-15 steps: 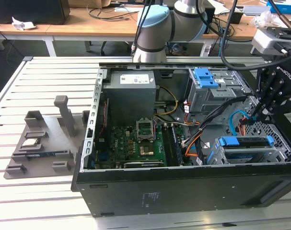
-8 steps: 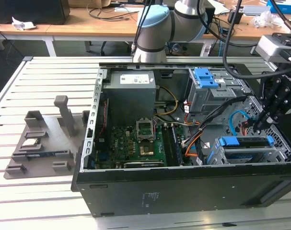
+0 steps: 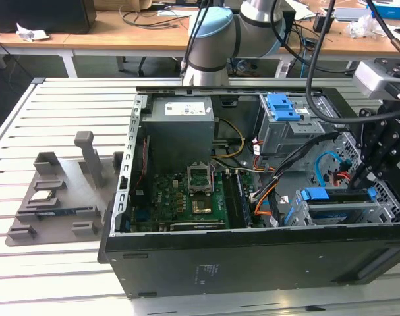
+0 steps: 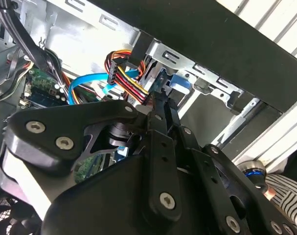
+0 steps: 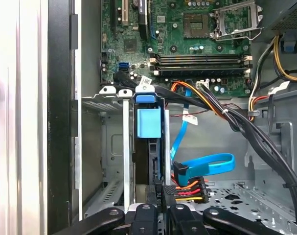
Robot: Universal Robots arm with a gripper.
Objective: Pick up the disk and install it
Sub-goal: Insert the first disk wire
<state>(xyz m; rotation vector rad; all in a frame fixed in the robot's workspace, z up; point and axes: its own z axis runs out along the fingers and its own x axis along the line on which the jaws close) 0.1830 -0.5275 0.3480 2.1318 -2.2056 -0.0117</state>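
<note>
Black linkage bars of the gripper point(image 4: 163, 110) crowd the second wrist view, their fingers drawn narrow and closed together beside the disk's end, with no disk between them. In the first wrist view the gripper point(image 5: 157, 196) is at the end nearest the cables, and the blue carrier frame runs away from it into the drive cage point(image 5: 125, 147). That closed pose seems chosen so the disk can slide along the cage's rails without the fingers fouling the metal walls.

In the exterior view the gripper point(image 3: 368, 179) hangs over the case's corner at that view's right, and the disk point(image 3: 338, 195) lies largely seated in the cage point(image 3: 344, 214), only its blue top edge showing. So installation looks nearly done, though I cannot tell whether it is fully home.

Beside it a blue cable point(image 5: 207, 164) loops near the power plug point(image 5: 190, 188). Beyond sit the motherboard point(image 3: 186, 197) and power supply point(image 3: 181, 135). Outside the case point(image 3: 252, 263), a grey fixture point(image 3: 61, 197) rests on the table point(image 3: 28, 276).
</note>
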